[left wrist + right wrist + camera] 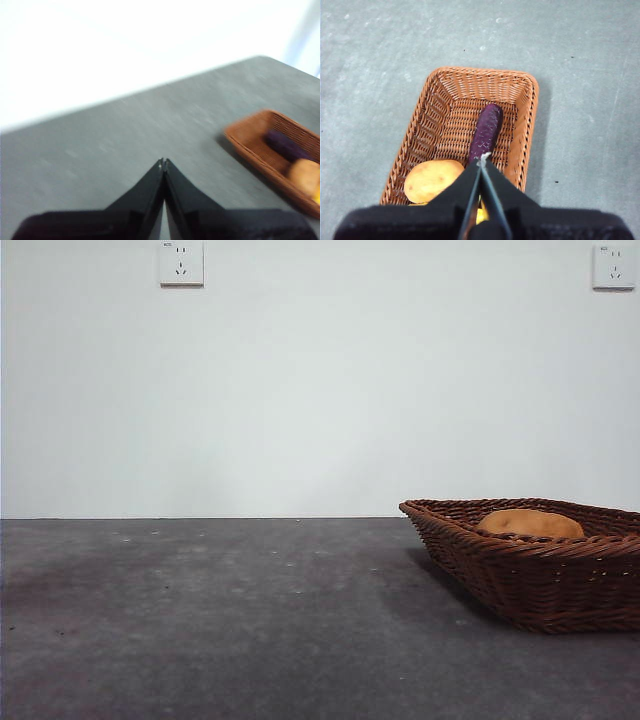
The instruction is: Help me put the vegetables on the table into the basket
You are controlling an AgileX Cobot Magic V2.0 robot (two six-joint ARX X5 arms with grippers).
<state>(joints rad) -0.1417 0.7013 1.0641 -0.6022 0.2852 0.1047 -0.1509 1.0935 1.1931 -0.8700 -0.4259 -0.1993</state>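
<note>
The wicker basket [530, 580] stands on the table [220, 620] at the right of the front view. It also shows in the right wrist view [440, 100] and the left wrist view [250, 145]. Inside lie the purple eggplant [487, 130], the brown potato [432, 180] and a sliver of yellow corn [481, 216]. The potato's top [530, 523] shows over the rim in the front view. My right gripper [482, 160] is shut and empty, high above the basket. My left gripper [163, 162] is shut and empty, above bare table, away from the basket.
Two wall sockets [181, 262] sit on the white wall behind the table. The table's far edge meets the wall. No arm shows in the front view.
</note>
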